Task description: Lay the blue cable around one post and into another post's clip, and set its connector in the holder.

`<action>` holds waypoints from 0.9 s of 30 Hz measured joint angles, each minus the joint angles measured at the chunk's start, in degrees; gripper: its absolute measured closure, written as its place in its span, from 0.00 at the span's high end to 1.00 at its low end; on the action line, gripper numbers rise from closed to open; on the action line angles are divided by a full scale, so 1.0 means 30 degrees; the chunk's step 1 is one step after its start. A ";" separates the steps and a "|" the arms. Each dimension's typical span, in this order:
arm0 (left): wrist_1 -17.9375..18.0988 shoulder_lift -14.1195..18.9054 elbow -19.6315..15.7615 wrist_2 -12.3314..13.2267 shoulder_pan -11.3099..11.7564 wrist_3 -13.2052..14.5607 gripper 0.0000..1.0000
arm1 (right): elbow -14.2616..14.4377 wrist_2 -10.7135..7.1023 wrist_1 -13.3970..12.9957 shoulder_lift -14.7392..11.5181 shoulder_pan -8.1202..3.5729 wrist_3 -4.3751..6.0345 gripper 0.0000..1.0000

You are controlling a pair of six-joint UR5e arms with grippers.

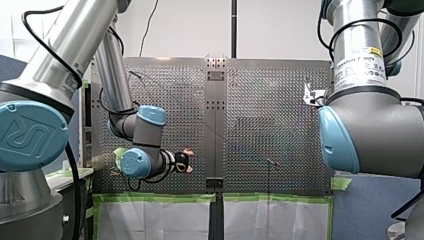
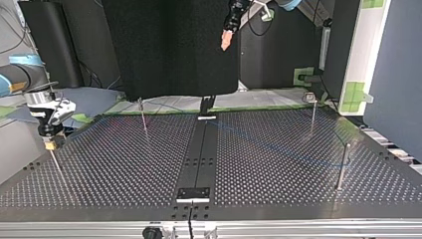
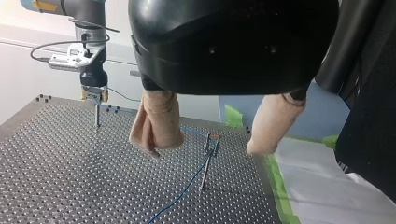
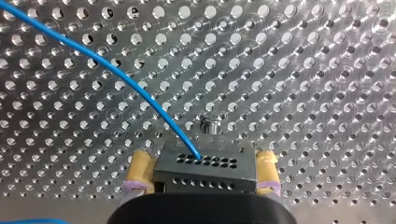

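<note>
A grey block connector (image 4: 205,161) sits between the right gripper's (image 4: 203,171) pads, over a thin metal post (image 4: 208,126); its blue cable (image 4: 116,74) crosses the perforated metal table (image 4: 317,70).

My left arm (image 1: 60,55) and my right arm (image 1: 360,65) are both silver tube with grey joint housings and pale blue end caps. The cap at nine o'clock in the front view carries a raised UR logo, a white label with a yellow patch wraps the tube at one o'clock, and black cables loop alongside both arms. My left gripper (image 3: 203,149) has a glossy black body and beige padded fingers; my right gripper (image 4: 203,163) wears yellow pads.
</note>
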 joint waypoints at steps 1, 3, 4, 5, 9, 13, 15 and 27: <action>-0.0002 0.0000 0.0000 0.0001 0.0000 0.0000 1.00 | 0.0000 0.0006 -0.0001 -0.0002 -0.0005 -0.0001 0.89; -0.0004 0.0000 0.0000 0.0000 0.0000 0.0000 1.00 | -0.0005 0.0011 -0.0006 -0.0009 -0.0028 -0.0004 0.89; -0.0008 0.0000 0.0000 0.0000 0.0000 0.0000 1.00 | -0.0008 0.0014 -0.0010 -0.0009 -0.0038 -0.0003 0.89; -0.0009 0.0000 0.0000 -0.0001 0.0000 0.0000 1.00 | -0.0012 0.0013 -0.0014 -0.0011 -0.0050 -0.0004 0.89; -0.0006 0.0000 0.0000 0.0002 0.0000 0.0000 1.00 | -0.0010 0.0010 -0.0029 -0.0027 -0.0081 0.0006 0.89; 0.0020 0.0000 0.0000 0.0021 0.0000 0.0000 1.00 | -0.0015 0.0009 -0.0034 -0.0048 -0.0087 0.0013 0.89; 0.0038 0.0001 0.0000 0.0029 0.0000 -0.0001 1.00 | -0.0015 0.0007 -0.0033 -0.0112 -0.0086 0.0033 0.89; 0.0018 0.0000 0.0000 0.0036 0.0002 0.0000 1.00 | -0.0024 0.0008 -0.0310 -0.0086 -0.0265 0.0169 0.89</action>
